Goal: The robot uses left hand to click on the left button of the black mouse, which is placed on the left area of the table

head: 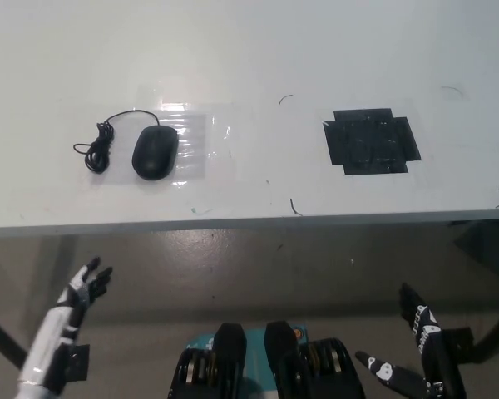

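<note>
Mouse (155,153) sits on the white counter (249,50) at about ten o'clock, with its cord (98,148) curled just beside it at nine o'clock. Nothing touches it, so the click looks not yet done. The left hand (90,283) hangs low at seven o'clock, fingers mostly curled and holding nothing, well apart from the mouse. The right hand (416,345) rests at five o'clock, spread and empty. I count one mouse, one cord, one black tape patch (371,141) and two hands.

One mouse (155,153), two hands (90,283) (420,345)
</note>
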